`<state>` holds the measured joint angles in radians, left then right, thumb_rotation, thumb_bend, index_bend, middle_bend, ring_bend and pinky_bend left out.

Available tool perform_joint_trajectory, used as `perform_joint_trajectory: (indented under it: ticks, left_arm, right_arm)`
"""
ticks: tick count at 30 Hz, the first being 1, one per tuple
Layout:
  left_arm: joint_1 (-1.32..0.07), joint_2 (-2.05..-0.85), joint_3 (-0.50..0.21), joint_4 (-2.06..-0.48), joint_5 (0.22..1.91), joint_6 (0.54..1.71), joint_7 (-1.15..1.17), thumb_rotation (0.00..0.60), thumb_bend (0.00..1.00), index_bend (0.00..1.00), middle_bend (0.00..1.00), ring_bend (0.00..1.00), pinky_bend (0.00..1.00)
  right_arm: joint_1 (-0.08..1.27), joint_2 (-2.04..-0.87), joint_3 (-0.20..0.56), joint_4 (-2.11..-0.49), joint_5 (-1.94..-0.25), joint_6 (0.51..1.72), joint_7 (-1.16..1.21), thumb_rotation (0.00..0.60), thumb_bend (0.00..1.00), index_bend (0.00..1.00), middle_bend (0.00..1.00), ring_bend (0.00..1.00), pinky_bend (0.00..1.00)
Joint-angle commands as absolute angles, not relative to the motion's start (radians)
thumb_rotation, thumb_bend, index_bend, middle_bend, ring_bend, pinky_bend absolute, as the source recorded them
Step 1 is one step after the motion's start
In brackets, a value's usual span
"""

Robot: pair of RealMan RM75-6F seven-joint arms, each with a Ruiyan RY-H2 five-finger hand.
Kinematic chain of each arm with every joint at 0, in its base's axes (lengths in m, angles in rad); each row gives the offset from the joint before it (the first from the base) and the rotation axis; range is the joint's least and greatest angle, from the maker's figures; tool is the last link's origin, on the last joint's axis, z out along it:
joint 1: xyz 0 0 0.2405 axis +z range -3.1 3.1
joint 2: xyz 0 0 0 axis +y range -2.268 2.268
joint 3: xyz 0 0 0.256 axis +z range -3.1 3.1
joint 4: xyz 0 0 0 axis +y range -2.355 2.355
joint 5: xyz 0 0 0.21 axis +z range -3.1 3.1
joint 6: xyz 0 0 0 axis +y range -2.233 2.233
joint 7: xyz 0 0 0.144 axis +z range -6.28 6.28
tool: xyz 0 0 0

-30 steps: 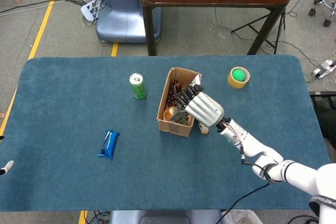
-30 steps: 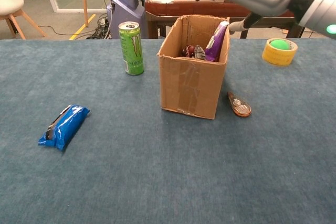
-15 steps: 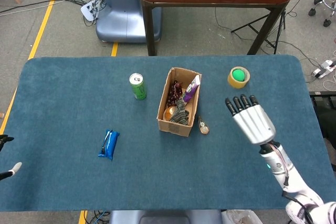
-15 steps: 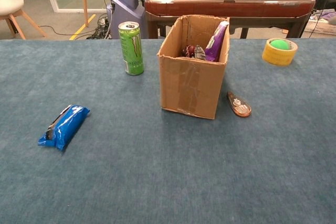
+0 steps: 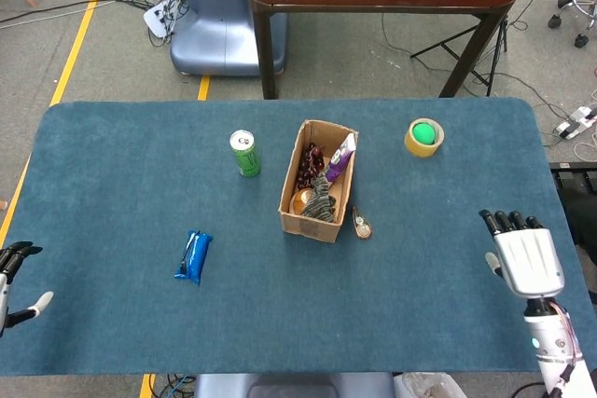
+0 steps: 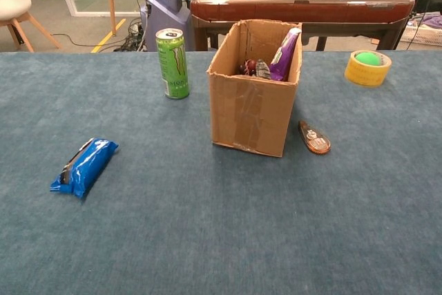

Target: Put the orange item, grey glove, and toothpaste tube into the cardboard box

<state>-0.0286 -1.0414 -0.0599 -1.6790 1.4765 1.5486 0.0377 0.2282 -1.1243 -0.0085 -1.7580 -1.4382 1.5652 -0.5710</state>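
Head view crops left hand (image 5: 14,281); cardboard box (image 6: 252,112) hides contents

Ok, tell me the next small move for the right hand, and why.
Probably just park it. The right hand is open and empty near the table's right edge, and the cardboard box already holds the orange item, grey glove and toothpaste tube.

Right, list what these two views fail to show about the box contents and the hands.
- Cardboard box, chest view: the front wall hides the orange item and most of the grey glove; only the toothpaste tube, a dark red item and a bit of the glove show.
- Orange item, head view: too small to identify.
- Left hand, head view: cut off by the left edge.
- Right hand: seen from the back, palm hidden.
- Chest view shows neither hand.
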Motion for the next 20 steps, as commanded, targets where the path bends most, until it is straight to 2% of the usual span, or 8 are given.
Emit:
perform_joint_trajectory:
  ticks: [1, 15, 20]
  left_arm:
    - [-0.030, -1.046, -0.057, -1.674, 1.484, 1.549, 0.035, 0.600, 0.16, 0.28, 0.24, 0.24, 0.47]
    - [-0.040, -1.063, -0.057, -1.659, 1.489, 1.541, 0.044, 0.600, 0.16, 0.29, 0.25, 0.25, 0.47]
    - [-0.046, -1.067, -0.056, -1.659, 1.492, 1.533, 0.051, 0.600, 0.16, 0.29, 0.25, 0.25, 0.47]
  right_arm:
    - [0.178, -1.129, -0.023, -1.765, -1.418, 1.591, -0.504, 0.600, 0.03, 0.31, 0.43, 0.37, 0.53]
    - [0.079, -1.120, 0.008, -1.679, -1.473, 1.685, -0.252, 0.600, 0.03, 0.31, 0.43, 0.37, 0.53]
    - [0.073, -1.110, 0.020, -1.661, -1.479, 1.670, -0.210, 0.600, 0.03, 0.31, 0.43, 0.37, 0.53]
